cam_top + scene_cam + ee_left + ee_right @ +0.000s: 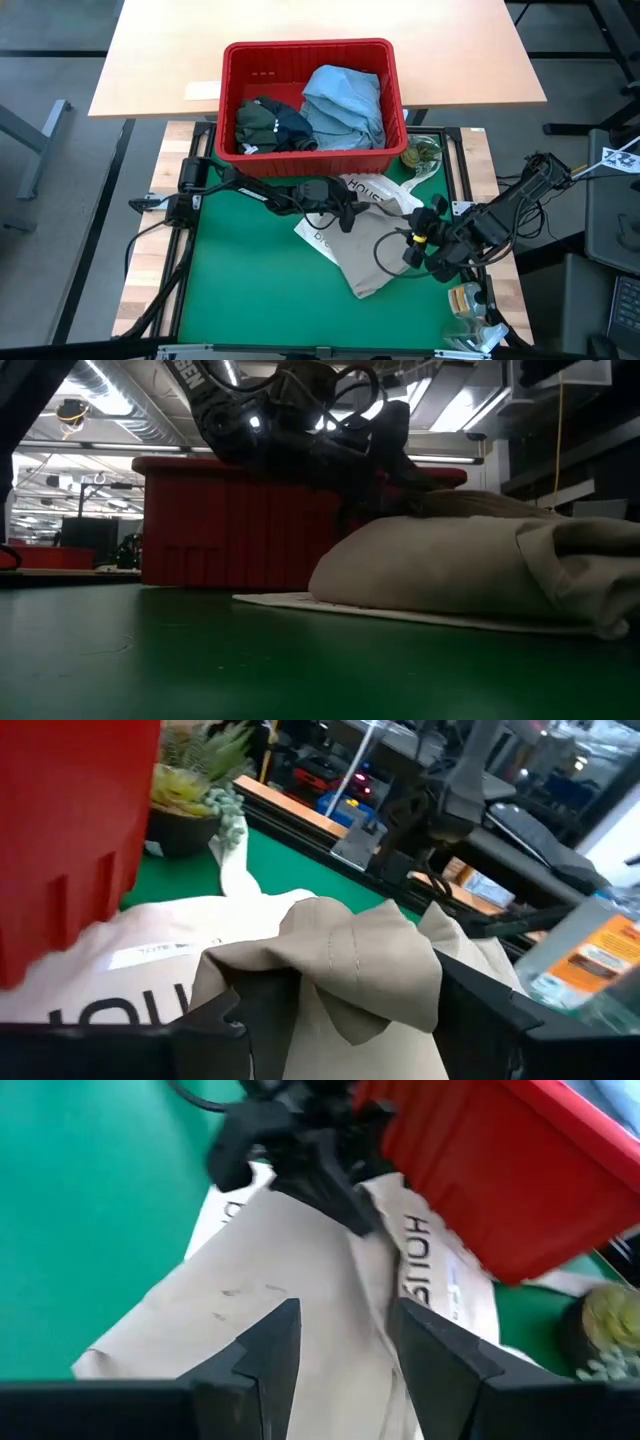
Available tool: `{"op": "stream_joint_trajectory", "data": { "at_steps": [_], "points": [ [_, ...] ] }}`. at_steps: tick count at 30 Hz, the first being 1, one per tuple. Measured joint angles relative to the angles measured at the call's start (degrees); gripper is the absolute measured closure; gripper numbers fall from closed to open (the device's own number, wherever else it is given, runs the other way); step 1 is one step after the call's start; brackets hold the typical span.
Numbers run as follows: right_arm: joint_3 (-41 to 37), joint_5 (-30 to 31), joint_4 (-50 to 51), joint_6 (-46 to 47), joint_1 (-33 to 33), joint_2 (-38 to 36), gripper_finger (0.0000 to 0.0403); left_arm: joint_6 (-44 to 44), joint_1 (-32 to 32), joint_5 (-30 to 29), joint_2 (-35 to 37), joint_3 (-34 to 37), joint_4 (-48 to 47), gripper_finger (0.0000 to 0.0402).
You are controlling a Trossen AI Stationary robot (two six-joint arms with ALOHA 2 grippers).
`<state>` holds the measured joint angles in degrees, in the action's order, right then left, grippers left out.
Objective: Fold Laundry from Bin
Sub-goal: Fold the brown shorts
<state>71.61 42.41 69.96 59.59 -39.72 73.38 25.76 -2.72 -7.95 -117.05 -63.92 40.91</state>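
Red bin (310,60) at the far edge of the green tabletop (250,290), holding a light blue shirt (345,105) on its right side and a dark olive-green garment (262,122) beside navy shorts (295,128) on its left. Beige garment (375,250) lying crumpled on the mat just in front of the bin, partly over a white printed tote bag (375,195). Left tool (345,215) low over the beige cloth near the tote, fingers (480,995) spread apart either side of a raised fold, released. Right tool (420,245) at the garment's right edge, fingers (270,1340) parted above the fabric, gripping nothing. Small potted plant (422,153) right of the bin.
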Motion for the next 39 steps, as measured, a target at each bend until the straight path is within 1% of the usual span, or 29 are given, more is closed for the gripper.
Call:
{"op": "stream_joint_trajectory", "data": {
  "at_steps": [4,7,10,13,17,20,24,27,33,39],
  "points": [
    [0.0,-0.2,3.1,4.81,0.52,0.0,0.024,0.48,0.0,2.73,0.0,0.0,0.58,0.0204],
    [-0.04,-2.5,4.72,6.43,1.66,0.0,0.024,0.49,0.0,3.48,0.0,0.0,2.84,0.0204],
    [-0.98,-2.12,4.7,6.53,3.96,0.06,0.024,0.5,0.02,3.17,0.04,0.0,3.56,0.0205],
    [-3.76,-2.71,4.64,6.33,7.64,0.29,0.024,0.67,0.0,3.02,0.04,0.02,3.52,0.0206],
    [-7.93,-6.01,3.59,6.18,12.13,0.22,0.024,0.67,0.0,2.98,0.04,0.02,3.39,0.0207],
    [-10.96,-10.31,0.27,4.99,14.19,0.26,0.024,0.66,0.0,2.98,0.04,0.02,3.39,0.0207],
    [-13.57,-15.92,-5.07,-0.69,15.02,0.26,0.024,0.65,0.0,2.98,0.04,0.02,3.37,0.0208],
    [-13.94,-18.06,-8.37,-3.15,15.0,0.26,0.024,0.65,0.04,2.96,0.04,0.02,3.34,0.0208],
    [-13.94,-18.9,-10.01,-4.61,15.02,0.62,0.024,0.65,0.04,2.96,0.04,0.02,3.3,0.0208],
    [-13.99,-14.56,-9.92,-5.92,15.04,2.77,0.024,0.65,0.22,2.93,0.04,0.02,3.3,0.0208]
  ]
}}
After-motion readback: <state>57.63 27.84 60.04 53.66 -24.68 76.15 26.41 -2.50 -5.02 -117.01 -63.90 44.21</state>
